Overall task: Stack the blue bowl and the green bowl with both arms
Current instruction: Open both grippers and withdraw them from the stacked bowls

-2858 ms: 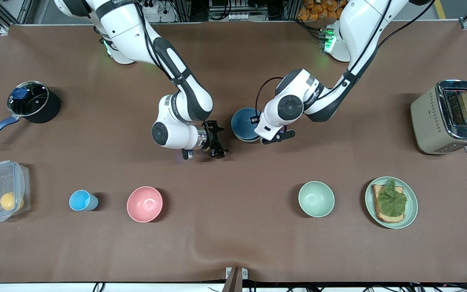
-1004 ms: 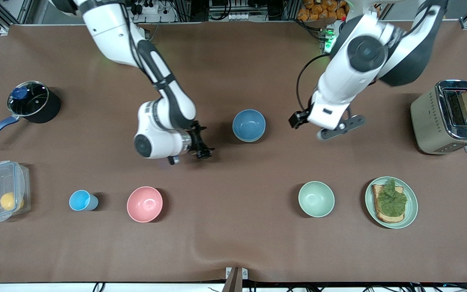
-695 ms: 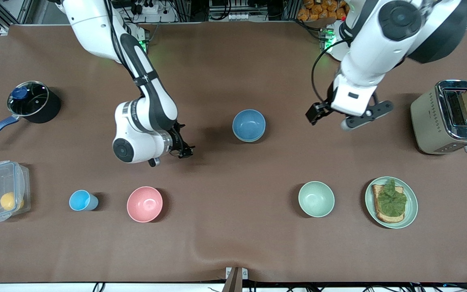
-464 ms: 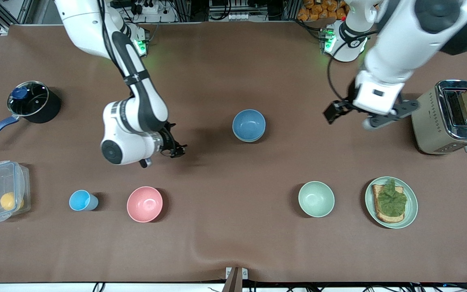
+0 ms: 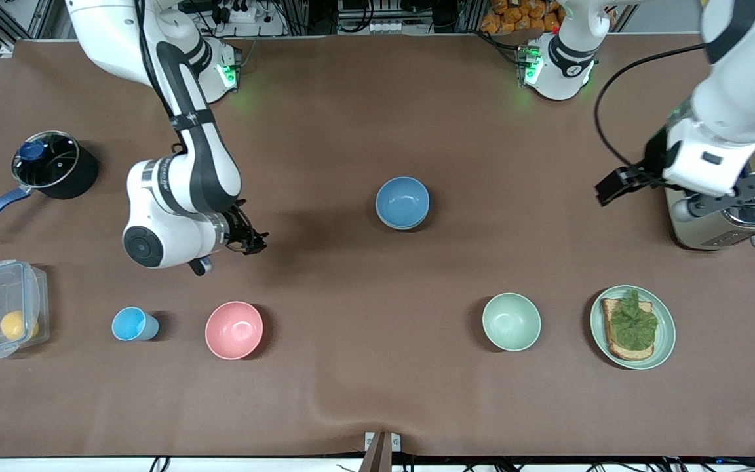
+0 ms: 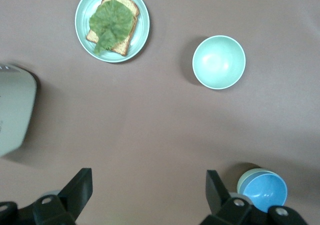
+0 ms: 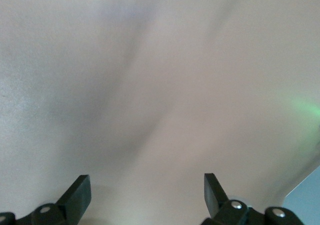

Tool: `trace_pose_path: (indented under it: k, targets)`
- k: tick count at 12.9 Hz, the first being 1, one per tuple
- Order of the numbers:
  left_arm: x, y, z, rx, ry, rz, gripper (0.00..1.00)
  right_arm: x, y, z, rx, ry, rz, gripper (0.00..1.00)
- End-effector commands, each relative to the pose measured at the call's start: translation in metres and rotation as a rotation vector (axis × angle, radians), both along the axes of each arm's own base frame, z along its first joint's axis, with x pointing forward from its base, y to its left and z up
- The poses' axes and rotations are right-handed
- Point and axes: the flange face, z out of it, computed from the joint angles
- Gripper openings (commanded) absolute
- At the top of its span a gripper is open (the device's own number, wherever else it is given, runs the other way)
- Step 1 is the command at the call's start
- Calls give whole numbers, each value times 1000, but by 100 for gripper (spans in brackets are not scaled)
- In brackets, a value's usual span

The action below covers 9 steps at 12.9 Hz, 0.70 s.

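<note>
Blue bowl (image 5: pixel 402 200) is seen near the middle of the table (image 5: pixel 377 393), nested in a pale green bowl whose rim shows just beneath it; in the left wrist view the same pair (image 6: pixel 263 190) is shown, the blue one seated in the green one. A second green bowl (image 5: pixel 511 321) of like size is set alone, nearer the front edge and toward the left arm's end. Bowls are counted as four: one blue, two green, one pink bowl (image 5: pixel 234 330) nearer the front edge toward the right arm's end.

One light-blue cup (image 5: pixel 132 324) is found beside the pink bowl, and one clear lidded box (image 5: pixel 2 308) with a yellow item inside is placed at the right arm's end. One black pot (image 5: pixel 53 165) with a glass lid and blue handle is set farther from the camera than the box. One plate (image 5: pixel 664 328) carrying toast topped with a green leaf lies beside the lone green bowl, and one toaster (image 5: pixel 698 203) holding a slice of bread stands at the left arm's end.

The left gripper (image 6: pixel 146 192) is held high over the table beside the toaster, jaws spread wide and empty. The right gripper (image 5: pixel 250 241) is held over bare table between the pot and the stacked bowls, its jaws likewise apart with nothing between them.

The table is covered with a brown cloth, slightly wrinkled at the front edge; cables and metal framing are visible along the edge where the bases stand
</note>
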Motion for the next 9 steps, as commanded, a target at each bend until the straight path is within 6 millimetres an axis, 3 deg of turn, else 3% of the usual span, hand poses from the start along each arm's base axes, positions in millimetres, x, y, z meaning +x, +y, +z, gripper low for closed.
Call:
trace_pose_path:
  k: [1,6,8,9]
  targets:
    - [1,19,12,6,-2,-74,100,7,-66,28,95,-19,106,100]
    - [-2,48,19,11,2,-117,100,13,-201,64,214,-116,299,100]
    - [-5,55,25,11,-2,-158,100,10,-234,92,212,-170,433,100]
    - [-6,55,24,11,4,-189,100,8,-241,112,214,-204,501,100]
